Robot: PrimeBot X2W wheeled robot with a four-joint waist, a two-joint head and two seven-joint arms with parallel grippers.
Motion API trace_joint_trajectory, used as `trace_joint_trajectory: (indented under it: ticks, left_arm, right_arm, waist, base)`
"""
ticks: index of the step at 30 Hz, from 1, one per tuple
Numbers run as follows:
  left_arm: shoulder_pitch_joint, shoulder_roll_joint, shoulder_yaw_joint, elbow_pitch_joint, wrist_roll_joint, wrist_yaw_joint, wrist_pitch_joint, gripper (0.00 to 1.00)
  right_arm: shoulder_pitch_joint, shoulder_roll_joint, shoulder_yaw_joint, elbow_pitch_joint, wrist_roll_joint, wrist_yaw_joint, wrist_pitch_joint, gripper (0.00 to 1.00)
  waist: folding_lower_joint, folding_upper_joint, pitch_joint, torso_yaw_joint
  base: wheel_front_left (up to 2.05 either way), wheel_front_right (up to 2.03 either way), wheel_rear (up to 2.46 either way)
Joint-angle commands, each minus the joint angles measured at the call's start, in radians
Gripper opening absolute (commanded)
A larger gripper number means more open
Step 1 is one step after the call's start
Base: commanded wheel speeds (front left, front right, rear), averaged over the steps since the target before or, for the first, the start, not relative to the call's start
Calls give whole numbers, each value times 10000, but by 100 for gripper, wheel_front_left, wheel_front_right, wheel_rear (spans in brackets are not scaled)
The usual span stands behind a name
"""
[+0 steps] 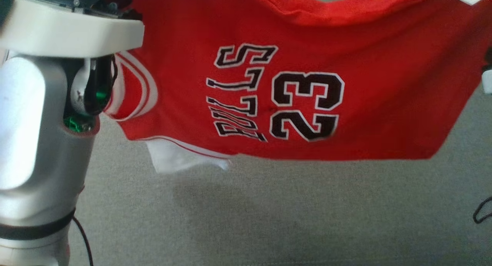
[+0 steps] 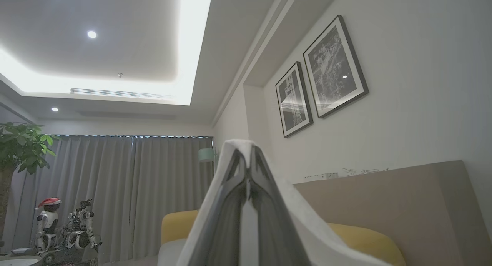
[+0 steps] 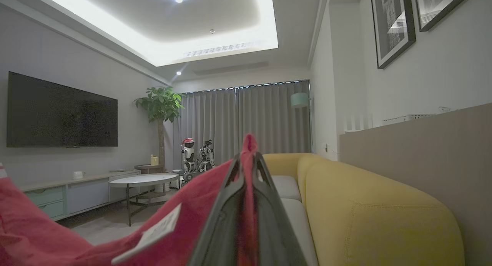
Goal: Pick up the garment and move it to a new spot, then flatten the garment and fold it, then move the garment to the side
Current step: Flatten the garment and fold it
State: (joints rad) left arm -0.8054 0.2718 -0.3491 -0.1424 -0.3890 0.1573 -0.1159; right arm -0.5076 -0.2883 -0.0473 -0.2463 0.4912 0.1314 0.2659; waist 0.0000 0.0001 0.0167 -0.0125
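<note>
Head view: the garment [image 1: 307, 85], a red jersey, hangs spread sideways above the grey seat [image 1: 269, 220] and clear of it. Its top edge sags in the middle, and a white inner layer droops at the lower left beside my left forearm [image 1: 34, 143]. I judge it light, soft and limp: it will swing, crease and fold on itself, so the outer edges, held wide apart, are the places to grip it. The seat below looks broad and bare enough to lay it flat. A dark cable [image 1: 482, 214] loops at the right edge, and I would keep the cloth off it.

Left wrist view: my left gripper [image 2: 248, 154] has its fingers pressed together on white fabric of the garment, which drapes over both fingers. It points up toward the wall and the framed pictures [image 2: 321, 77], with nothing close by.

Right wrist view: my right gripper [image 3: 248, 158] is clamped on a red edge near the white label [image 3: 153, 231]. The yellow sofa [image 3: 365, 204] rises just to the right, limiting that side; the round table [image 3: 142, 179] stands well apart.
</note>
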Motion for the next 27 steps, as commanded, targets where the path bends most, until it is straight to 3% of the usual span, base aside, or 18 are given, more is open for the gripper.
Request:
trace_joint_trajectory:
  ticks: [1, 7, 12, 18, 19, 21, 22, 27]
  left_arm:
    - [-481, 401, 335, -121, -15, -33, 62, 0]
    - [-552, 291, 285, 512, -200, -125, -27, 0]
    - [-1157, 56, 129, 1609, -345, -422, -211, 0]
    - [-3208, -422, -79, 4789, -253, -1052, -890, 0]
    - [-3208, -422, -79, 4789, -253, -1052, -890, 0]
    - [-3995, -642, 97, 6550, -439, -1244, -1104, 0]
    - [-3995, -642, 97, 6550, -439, -1244, -1104, 0]
    - [-5250, -843, 282, 8895, -456, -1434, -1346, 0]
  right_arm:
    - [-438, 40, 86, -287, -86, -7, 80, 0]
    - [-546, -18, 169, 115, -288, -7, 224, 0]
    - [-1212, -33, 494, 1167, -294, -7, -78, 0]
    - [-3631, -35, 1347, 4332, -300, -7, -1394, 0]
    - [-3631, -35, 1347, 4332, -300, -7, -1394, 0]
    - [-4765, 207, 1796, 6216, -278, -7, -2223, 0]
    - [-4765, 207, 1796, 6216, -278, -7, -2223, 0]
    - [-6518, 716, 2330, 9059, -184, -7, -3624, 0]
  waist:
    - [0, -1, -24, -16]
    - [0, -1, 76, -27]
    - [0, -1, 413, -65]
    - [0, -1, 734, -179]
    - [0, -1, 734, -179]
    - [0, -1, 659, -334]
    - [0, -1, 659, -334]
    - [0, -1, 853, -516]
  base:
    - [0, 0, 0]
    - [0, 0, 0]
    - [0, 0, 0]
    - [0, 0, 0]
    - [0, 0, 0]
    - [0, 0, 0]
    - [0, 0, 0]
    - [0, 0, 0]
